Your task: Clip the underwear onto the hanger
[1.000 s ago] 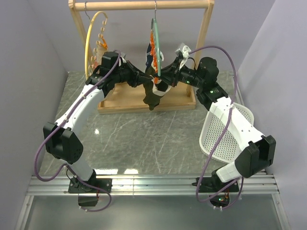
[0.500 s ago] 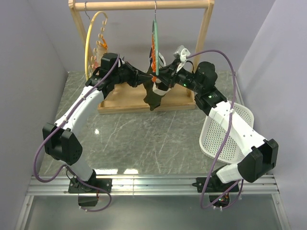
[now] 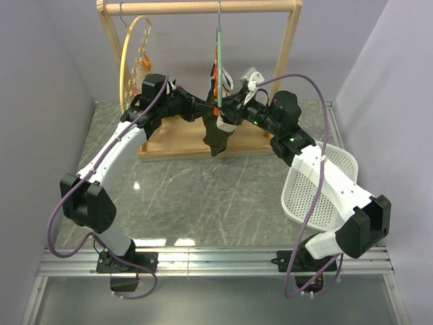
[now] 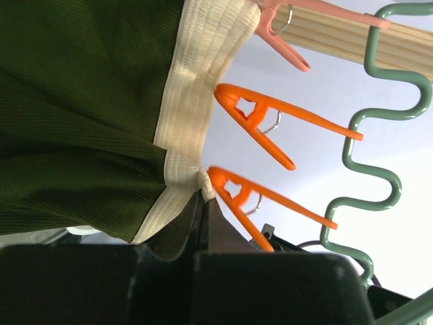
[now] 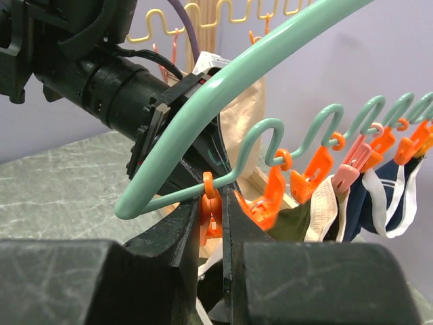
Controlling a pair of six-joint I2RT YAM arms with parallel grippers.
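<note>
The olive-green underwear (image 3: 215,137) hangs under the teal hanger (image 3: 218,64) at the wooden rack's middle. In the left wrist view its cream waistband (image 4: 193,108) runs down to my left gripper (image 4: 201,196), which is shut on the band's edge, right beside two orange clips (image 4: 260,122) on the hanger's wavy wire (image 4: 379,176). In the right wrist view my right gripper (image 5: 215,210) is shut on the end orange clip (image 5: 210,215) hanging from the teal hanger (image 5: 223,88); the underwear (image 5: 291,220) shows just behind it. Both grippers (image 3: 215,115) meet under the hanger.
A cream-yellow arc hanger (image 3: 128,54) hangs at the rack's left. The rack's wooden base (image 3: 162,145) lies behind the arms. A white mesh basket (image 3: 318,186) lies at the right. A navy garment with white trim (image 5: 385,196) hangs on the teal hanger, and a beige garment (image 5: 240,118) on the cream-yellow one.
My right gripper has stayed at the hanger's lower end, still closed on the end clip. The underwear hangs at about the same height; the left arm has barely moved.
</note>
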